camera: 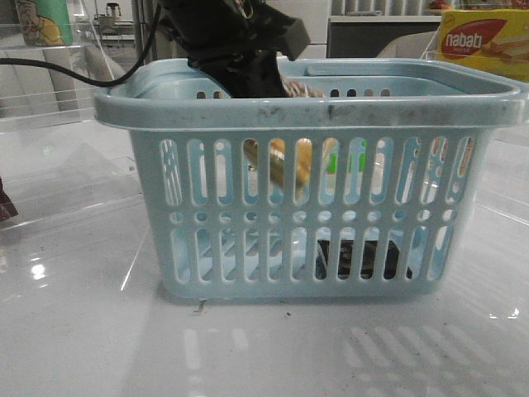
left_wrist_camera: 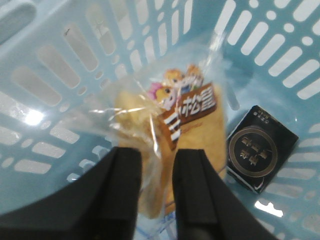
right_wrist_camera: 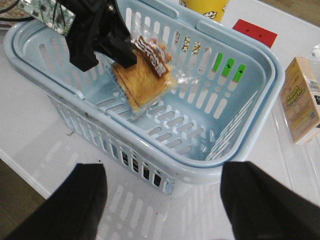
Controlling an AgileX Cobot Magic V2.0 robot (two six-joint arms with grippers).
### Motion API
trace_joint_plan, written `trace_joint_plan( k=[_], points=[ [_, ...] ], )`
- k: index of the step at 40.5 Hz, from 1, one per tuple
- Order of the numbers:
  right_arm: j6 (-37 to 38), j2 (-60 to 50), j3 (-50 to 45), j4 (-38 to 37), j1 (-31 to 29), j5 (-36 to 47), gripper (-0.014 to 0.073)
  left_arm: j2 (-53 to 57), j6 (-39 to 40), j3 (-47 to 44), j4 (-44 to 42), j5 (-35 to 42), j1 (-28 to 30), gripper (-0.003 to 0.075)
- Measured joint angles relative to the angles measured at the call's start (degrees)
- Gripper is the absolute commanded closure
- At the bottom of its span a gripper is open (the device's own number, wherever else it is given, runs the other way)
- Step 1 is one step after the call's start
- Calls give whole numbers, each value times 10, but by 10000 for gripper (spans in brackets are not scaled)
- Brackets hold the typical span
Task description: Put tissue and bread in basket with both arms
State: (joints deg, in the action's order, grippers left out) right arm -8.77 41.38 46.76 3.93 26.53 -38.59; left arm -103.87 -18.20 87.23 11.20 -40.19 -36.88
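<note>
The light blue basket (camera: 310, 112) stands mid-table. My left gripper (left_wrist_camera: 157, 152) reaches down into it and is shut on the bread (left_wrist_camera: 200, 135), a yellow-brown slab in clear wrap that hangs above the basket floor. Through the slots the bread (camera: 281, 165) shows in the front view. The right wrist view shows the left gripper (right_wrist_camera: 117, 50) holding the bread (right_wrist_camera: 142, 80) by its label end. The dark tissue pack (left_wrist_camera: 260, 150) lies flat on the basket floor beside the bread and also shows in the front view (camera: 359, 258). My right gripper (right_wrist_camera: 167, 167) is open and empty, outside the basket (right_wrist_camera: 235, 165).
A yellow-and-red nabati box (camera: 483, 41) stands at the back right. In the right wrist view a tan carton (right_wrist_camera: 300, 100), a red flat item (right_wrist_camera: 255, 32) and a yellow cup (right_wrist_camera: 202, 7) lie beyond the basket. A black cable (camera: 66, 70) runs at the left.
</note>
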Motion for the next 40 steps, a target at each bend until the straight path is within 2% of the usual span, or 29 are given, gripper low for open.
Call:
trace_joint_plan(
  k=[2, 4, 17, 34, 40],
  points=[
    [0, 0, 0, 0, 0, 0, 12, 0, 0, 0, 0, 2, -1, 185],
    [0, 0, 0, 0, 0, 0, 12, 0, 0, 0, 0, 4, -1, 160],
    [0, 0, 0, 0, 0, 0, 12, 35, 0, 0, -28, -13, -1, 160],
    [0, 0, 0, 0, 0, 0, 12, 260, 0, -2, -37, -132, -1, 160],
    [0, 0, 0, 0, 0, 0, 12, 358, 6, -52, -39, -155, -1, 160]
  ],
)
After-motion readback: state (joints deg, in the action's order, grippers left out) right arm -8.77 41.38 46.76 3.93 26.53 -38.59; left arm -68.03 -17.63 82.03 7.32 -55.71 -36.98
